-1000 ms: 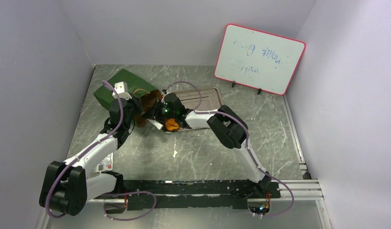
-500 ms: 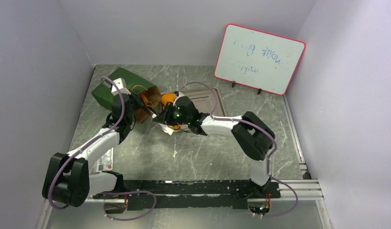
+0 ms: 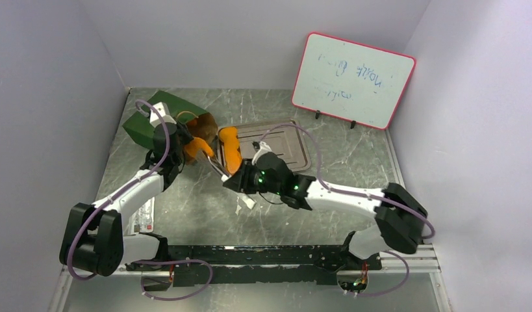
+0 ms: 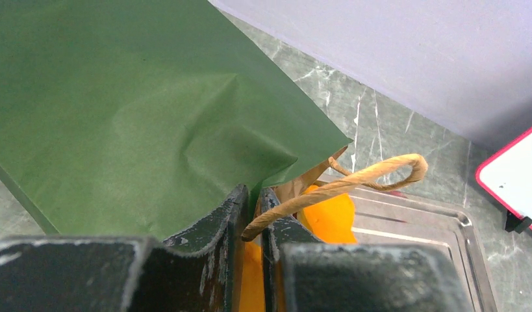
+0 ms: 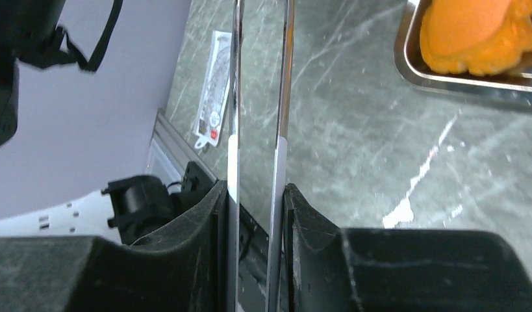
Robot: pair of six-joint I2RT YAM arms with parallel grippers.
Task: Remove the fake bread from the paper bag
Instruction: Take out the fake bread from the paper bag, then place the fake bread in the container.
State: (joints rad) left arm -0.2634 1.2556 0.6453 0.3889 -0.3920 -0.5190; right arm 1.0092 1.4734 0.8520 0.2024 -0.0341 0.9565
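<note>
The dark green paper bag [image 3: 152,117] lies tilted at the back left, its brown mouth facing the tray. My left gripper [image 3: 178,138] is shut on the bag's mouth edge [image 4: 253,195], beside a tan cord handle [image 4: 354,182]. An orange toy bread [image 3: 197,148] pokes out of the mouth and also shows in the left wrist view [image 4: 328,214]. A long orange loaf [image 3: 230,148] lies on the left end of the silver tray [image 3: 282,140]; it also shows in the right wrist view [image 5: 471,29]. My right gripper [image 3: 234,181] is shut on metal tongs [image 5: 282,97], short of the tray; the tong tips are at the bread by the bag's mouth.
A pink-framed whiteboard [image 3: 353,79] stands at the back right. A printed card [image 3: 143,220] lies by the left arm and a white scrap [image 3: 247,201] lies on the marble table under the right wrist. Grey walls close in left, back and right.
My right arm pulled back toward the near side with the tongs, leaving a long loaf on the tray's left end. My left gripper kept hold of the bag; bread now shows at its mouth.
</note>
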